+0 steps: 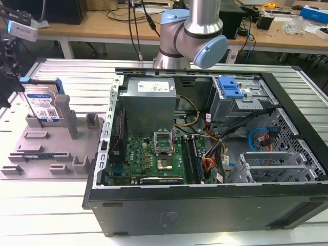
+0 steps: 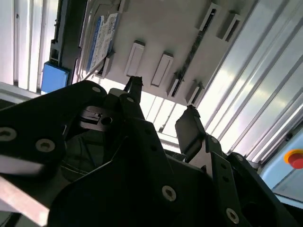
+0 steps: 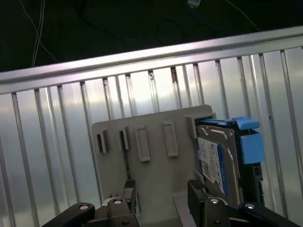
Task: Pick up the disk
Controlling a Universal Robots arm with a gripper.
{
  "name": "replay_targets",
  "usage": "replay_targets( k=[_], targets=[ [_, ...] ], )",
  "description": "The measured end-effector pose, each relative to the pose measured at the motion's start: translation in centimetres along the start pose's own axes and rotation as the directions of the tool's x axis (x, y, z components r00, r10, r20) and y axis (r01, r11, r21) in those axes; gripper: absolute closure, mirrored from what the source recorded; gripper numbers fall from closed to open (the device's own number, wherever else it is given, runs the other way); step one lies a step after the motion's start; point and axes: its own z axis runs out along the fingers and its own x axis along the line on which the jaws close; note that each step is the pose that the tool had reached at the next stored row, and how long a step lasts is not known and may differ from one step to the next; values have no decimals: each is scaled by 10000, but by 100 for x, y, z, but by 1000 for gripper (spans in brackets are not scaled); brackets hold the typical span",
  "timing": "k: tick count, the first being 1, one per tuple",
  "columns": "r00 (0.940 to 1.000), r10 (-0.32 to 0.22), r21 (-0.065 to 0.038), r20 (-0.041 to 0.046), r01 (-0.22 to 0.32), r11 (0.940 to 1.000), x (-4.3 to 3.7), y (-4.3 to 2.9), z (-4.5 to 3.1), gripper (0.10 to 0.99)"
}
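Exterior view, disk (image 1: 43,107): stands on edge at the far end of the grey tray (image 1: 51,154), toward the exterior view's left, braced by an upright post; white-and-blue label face turned toward the exterior camera.
Exterior view, long axis: cannot tell whether the longer side runs upright or along the tray.
Exterior view, surroundings: tray and open case side by side on the ribbed metal table (image 1: 46,215); arm (image 1: 197,25) rises behind the case.

Second wrist view, gripper (image 2: 163,111): jaws wide apart, nothing between them, bright table ribs showing through the gap.
Second wrist view, disk (image 2: 102,38): beyond the jaws at a corner of the tray (image 2: 161,28), well apart from both of them; label seen at a steep slant, blue rail (image 2: 53,75) on the side away from the tray's slots.

First wrist view, gripper (image 3: 162,198): 2 dark jaws spread wide over the tray (image 3: 156,179), holding nothing.
First wrist view, disk (image 3: 215,161): upright on edge at the tray's corner, just beside 1 jaw, contact not clear; label faces the tray's 4 slotted blocks, blue rail (image 3: 251,146) on the opposite side.
First wrist view, long axis: visible length runs from the tray's far edge toward the jaws, roughly along the table's (image 3: 47,151) ribs.
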Motion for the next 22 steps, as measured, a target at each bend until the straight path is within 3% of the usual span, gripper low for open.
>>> replay_targets(
  k=[3,4,5,7,16,19,22],
  targets=[
    [9982,-599,-4,-6,599,9982,0,0,9,529],
    [9950,-999,-5,-8,999,9950,-14,3,14,529],
    [9939,-1102,-7,-12,1102,9939,-64,8,14,529],
    [9937,-1118,-8,-21,1118,9937,-264,35,16,529],
    [9937,-1117,-7,-94,1117,9937,-791,103,20,529],
    [9936,-1125,-6,-106,1125,9937,-904,132,21,529],
    [9934,-1146,-4,-105,1146,9934,-896,213,23,529]
  ],
)
